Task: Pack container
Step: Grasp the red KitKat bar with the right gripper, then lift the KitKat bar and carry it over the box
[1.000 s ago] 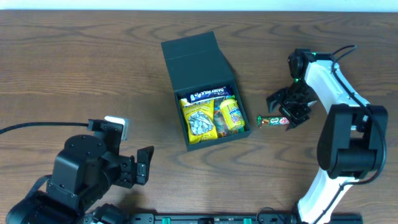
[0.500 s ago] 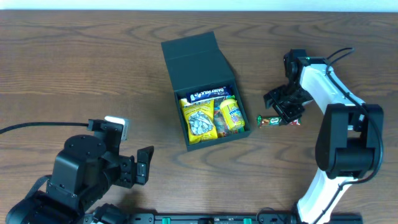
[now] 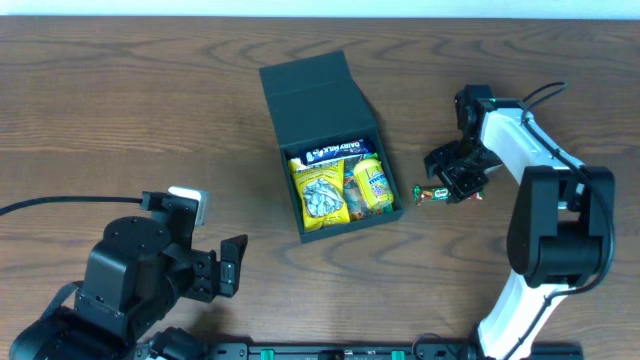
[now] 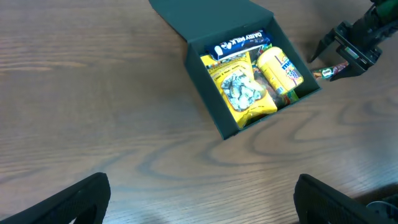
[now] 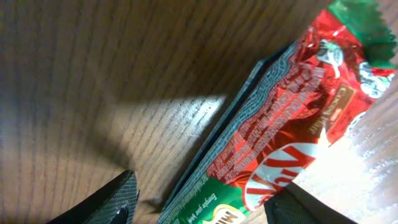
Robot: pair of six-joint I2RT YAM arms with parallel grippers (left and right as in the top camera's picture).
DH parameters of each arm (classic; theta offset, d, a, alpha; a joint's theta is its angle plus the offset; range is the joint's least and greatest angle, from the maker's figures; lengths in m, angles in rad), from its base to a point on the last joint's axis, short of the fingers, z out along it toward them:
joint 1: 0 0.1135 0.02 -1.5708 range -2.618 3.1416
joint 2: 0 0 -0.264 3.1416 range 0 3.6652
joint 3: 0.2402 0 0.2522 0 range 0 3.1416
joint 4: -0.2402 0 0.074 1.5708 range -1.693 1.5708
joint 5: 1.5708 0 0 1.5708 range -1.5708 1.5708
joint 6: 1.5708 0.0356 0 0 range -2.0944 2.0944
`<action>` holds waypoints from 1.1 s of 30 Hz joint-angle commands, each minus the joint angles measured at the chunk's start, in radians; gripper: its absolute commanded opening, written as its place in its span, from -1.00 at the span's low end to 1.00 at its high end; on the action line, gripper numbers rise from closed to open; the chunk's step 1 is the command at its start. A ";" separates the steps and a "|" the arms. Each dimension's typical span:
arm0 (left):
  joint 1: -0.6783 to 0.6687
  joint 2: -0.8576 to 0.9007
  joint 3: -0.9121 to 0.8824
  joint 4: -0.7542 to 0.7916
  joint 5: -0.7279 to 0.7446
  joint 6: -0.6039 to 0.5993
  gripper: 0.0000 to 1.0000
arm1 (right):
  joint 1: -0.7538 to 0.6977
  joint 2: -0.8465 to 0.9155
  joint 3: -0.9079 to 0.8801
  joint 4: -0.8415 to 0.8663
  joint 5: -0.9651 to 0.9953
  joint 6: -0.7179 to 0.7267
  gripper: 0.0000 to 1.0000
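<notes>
Wooden table [image 3: 120, 90] fills the overhead view. Left arm [image 3: 140, 280] sits at lower left of the frame, right arm [image 3: 555, 240] along the right edge, reaching toward centre. The container [image 3: 310, 90], a dark box, lies on the table just above centre, turned slightly, its flap lid folded open and flat toward the top of the frame. Its lower compartment is packed: a yellow pouch [image 3: 322, 195] on the left side, a yellow round pack [image 3: 372, 185] on the right side, and a blue Dairy Milk bar [image 3: 335, 152] across the top edge against the lid hinge. Left gripper [image 4: 202, 186]: fingers wide apart at the lower corners of the left wrist view, only bare table between them, holding nothing. Right gripper [image 3: 452, 183]: right of the container and apart from it, low over the table, jaws partly open and straddling a candy bar [image 5: 280, 124]. In the right wrist view one fingertip [image 5: 121, 196] stands clear of the wrapper with wood grain visible between; contact on the other side cannot be made out. The bar, in a red and green wrapper, lies flat on the table just beside the container's lower right corner, not touching it.
</notes>
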 commanded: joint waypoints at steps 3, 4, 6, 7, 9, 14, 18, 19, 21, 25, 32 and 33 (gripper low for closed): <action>0.002 -0.002 0.021 0.000 -0.004 0.022 0.91 | 0.010 0.006 -0.010 0.010 0.015 0.019 0.11; 0.002 -0.002 0.021 0.000 -0.004 0.022 0.91 | 0.010 0.006 -0.010 0.013 0.015 0.018 0.07; 0.002 -0.002 0.021 0.000 -0.004 0.022 0.91 | 0.010 0.006 -0.013 0.021 0.015 0.018 0.01; 0.002 -0.002 0.021 0.000 -0.004 0.022 0.91 | 0.010 0.006 -0.013 0.022 0.015 0.019 -0.01; 0.002 -0.002 0.021 0.000 -0.004 0.022 0.91 | 0.010 0.006 -0.014 0.023 0.015 0.018 -0.08; 0.002 -0.002 0.021 0.000 -0.004 0.022 0.91 | 0.010 0.006 -0.014 0.029 0.015 0.018 -0.31; 0.002 -0.002 0.021 0.000 -0.004 0.022 0.91 | 0.010 0.006 -0.014 0.032 0.016 0.018 -0.46; 0.002 -0.002 0.021 0.000 -0.004 0.022 0.91 | 0.010 0.006 -0.014 0.032 0.016 0.018 -0.47; 0.002 -0.002 0.021 0.000 -0.004 0.022 0.90 | 0.010 0.006 -0.014 0.032 0.015 0.010 -0.55; 0.002 -0.002 0.021 0.000 -0.004 0.022 0.91 | 0.010 0.006 -0.013 0.051 0.014 -0.035 -0.64; 0.002 -0.002 0.021 0.000 -0.004 0.022 0.91 | 0.006 0.000 0.047 0.072 -0.005 -0.230 -0.97; 0.002 -0.002 0.021 0.000 -0.004 0.022 0.91 | 0.006 -0.004 0.067 0.072 -0.016 -0.268 -0.97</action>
